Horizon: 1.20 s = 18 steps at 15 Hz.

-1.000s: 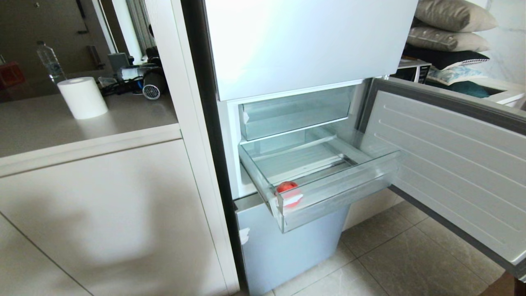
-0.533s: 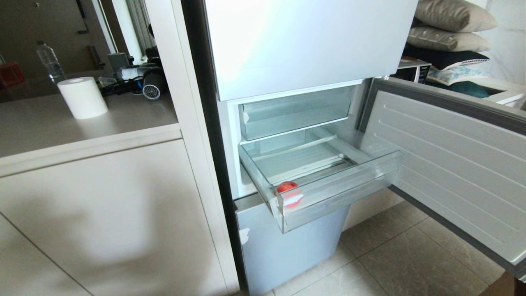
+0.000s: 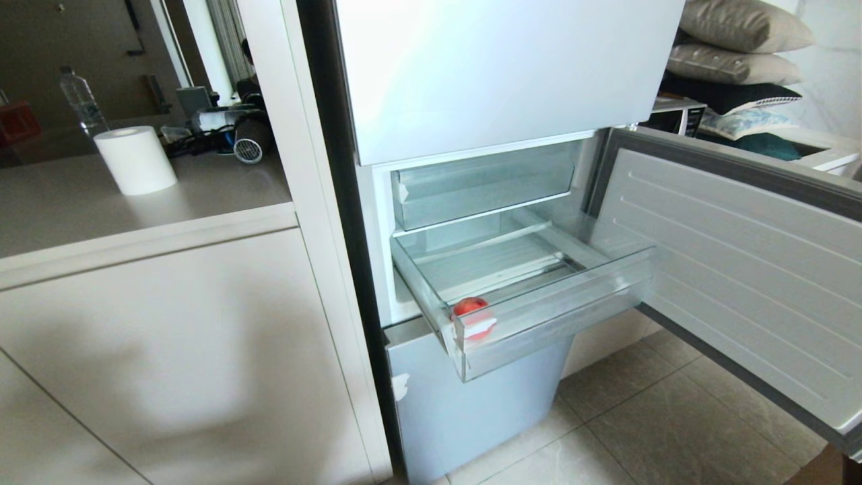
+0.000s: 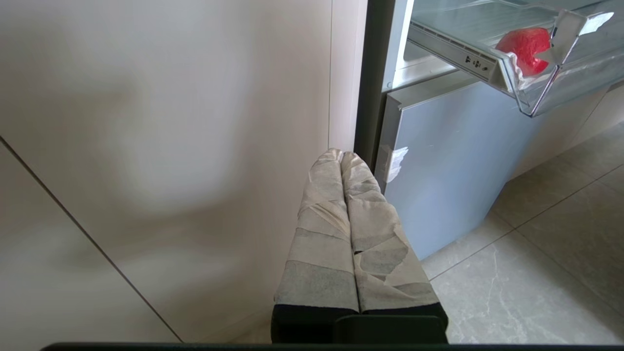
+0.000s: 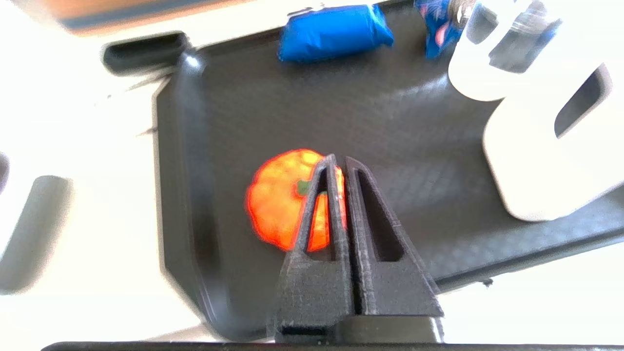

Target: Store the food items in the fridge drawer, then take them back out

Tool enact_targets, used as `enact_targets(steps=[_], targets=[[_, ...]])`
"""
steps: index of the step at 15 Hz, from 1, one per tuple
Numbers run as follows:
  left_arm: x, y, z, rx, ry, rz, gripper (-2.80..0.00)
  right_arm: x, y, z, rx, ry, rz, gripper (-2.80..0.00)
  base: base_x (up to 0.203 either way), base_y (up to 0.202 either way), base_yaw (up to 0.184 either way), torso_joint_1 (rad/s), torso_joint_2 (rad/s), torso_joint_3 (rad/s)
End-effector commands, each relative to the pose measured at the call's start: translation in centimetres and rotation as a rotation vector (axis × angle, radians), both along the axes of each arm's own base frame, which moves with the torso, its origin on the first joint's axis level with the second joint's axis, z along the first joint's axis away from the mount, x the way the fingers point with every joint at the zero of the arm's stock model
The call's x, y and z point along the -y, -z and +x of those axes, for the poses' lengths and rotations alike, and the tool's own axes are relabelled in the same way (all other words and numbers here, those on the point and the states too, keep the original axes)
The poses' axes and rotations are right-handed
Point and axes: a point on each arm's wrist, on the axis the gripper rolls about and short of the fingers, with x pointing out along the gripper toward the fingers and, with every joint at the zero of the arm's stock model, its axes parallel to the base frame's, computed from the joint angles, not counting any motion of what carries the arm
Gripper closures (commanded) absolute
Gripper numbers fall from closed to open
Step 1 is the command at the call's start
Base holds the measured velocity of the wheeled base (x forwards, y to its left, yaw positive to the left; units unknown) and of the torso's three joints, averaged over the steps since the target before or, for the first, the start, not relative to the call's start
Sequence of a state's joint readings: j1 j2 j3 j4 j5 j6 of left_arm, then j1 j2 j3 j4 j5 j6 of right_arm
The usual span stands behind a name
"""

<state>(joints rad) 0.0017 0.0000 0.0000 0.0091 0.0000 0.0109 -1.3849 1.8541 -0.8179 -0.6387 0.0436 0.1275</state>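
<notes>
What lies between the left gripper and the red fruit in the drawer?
In the left wrist view, open space and the clear drawer wall separate the left gripper from the red fruit.

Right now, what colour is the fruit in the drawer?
Bright red fruit, clearest in the left wrist view, at the drawer's front corner.

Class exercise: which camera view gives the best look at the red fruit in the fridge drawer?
The left wrist view: the red fruit appears large in the drawer's front corner. The head view shows it small behind the clear front wall. The right wrist view does not show it.
</notes>
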Motion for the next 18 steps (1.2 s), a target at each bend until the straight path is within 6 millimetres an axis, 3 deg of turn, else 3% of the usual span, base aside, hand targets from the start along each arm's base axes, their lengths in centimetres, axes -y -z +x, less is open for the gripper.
enact_targets(steps=[1, 5, 10, 15, 18], targets=[[0.0, 0.0, 0.0, -0.002, 0.000, 0.000, 0.00, -3.7, -3.4, -0.7, 0.026, -0.022, -0.093, 0.00, 0.000, 0.000, 0.000, 0.000, 0.00, 0.000], [0.0, 0.0, 0.0, -0.002, -0.001, 0.000, 0.00, -10.0, -5.2, -1.1, 0.056, -0.111, -0.152, 0.00, 0.000, 0.000, 0.000, 0.000, 0.00, 0.000], [0.0, 0.0, 0.0, -0.002, 0.000, 0.000, 0.00, -18.0, -3.1, 2.6, 0.066, -0.484, -0.110, 0.00, 0.000, 0.000, 0.000, 0.000, 0.00, 0.000], [0.0, 0.0, 0.0, -0.002, -0.001, 0.000, 0.00, -23.4, -2.0, 4.2, 0.083, -0.783, -0.117, 0.00, 0.000, 0.000, 0.000, 0.000, 0.00, 0.000], [0.0, 0.0, 0.0, -0.002, -0.001, 0.000, 0.00, -24.9, -1.2, 4.2, 0.085, -0.858, -0.091, 0.00, 0.000, 0.000, 0.000, 0.000, 0.00, 0.000]])
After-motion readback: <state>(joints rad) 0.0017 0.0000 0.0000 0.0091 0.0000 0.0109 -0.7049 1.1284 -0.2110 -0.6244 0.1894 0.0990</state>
